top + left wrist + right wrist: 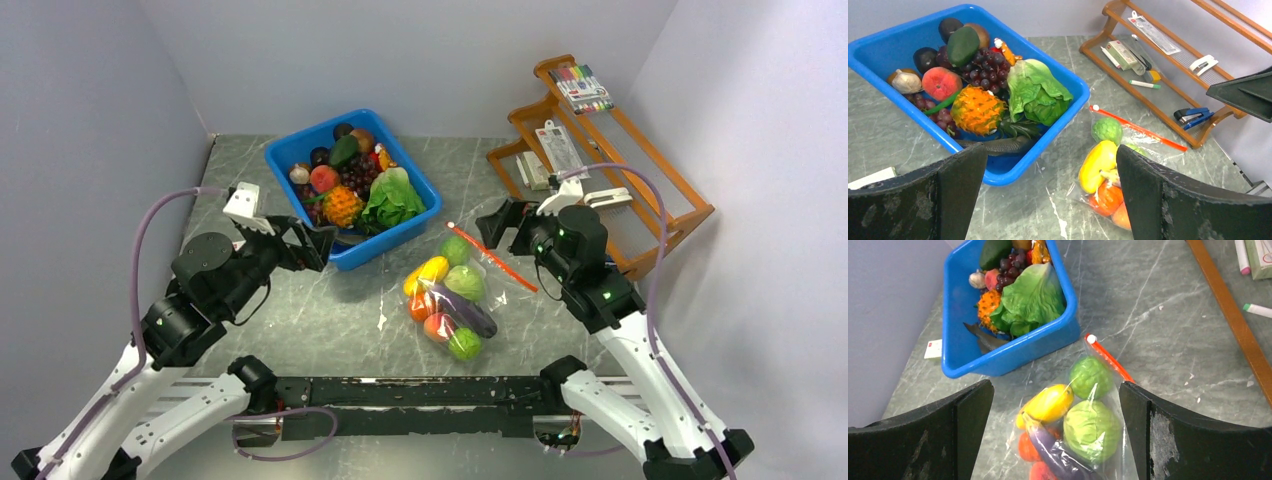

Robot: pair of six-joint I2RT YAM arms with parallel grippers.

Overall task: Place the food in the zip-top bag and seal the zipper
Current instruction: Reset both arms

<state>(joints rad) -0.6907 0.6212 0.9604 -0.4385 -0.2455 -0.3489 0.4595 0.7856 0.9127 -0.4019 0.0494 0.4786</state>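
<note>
Wide view first: the table [330, 320] has the bin [390, 245] at the back, and the bag [497, 280] lies flat just in front of it, mid-table and a little to my right. The food [463, 283] sits inside the bag: green balls, an eggplant, a yellow piece and some orange-red ones, bunched toward the closed end. The zipper [492, 257] runs straight along the far edge, nearest my right arm. I can't tell from here whether it's pressed shut.

The left gripper [325, 245] hangs by the bin's near corner, jaws spread wide and holding nothing. The right gripper [505, 222] hovers just beyond the zipper, also wide open and empty.

Handling call: the film looks thin, floppy and slick, and it's weighted by light, hard lumps that will roll, so I wouldn't pinch the belly. The zipper looks like the stiffest part, so that's my grip. I'd hold one end and run the pinch along it.
</note>
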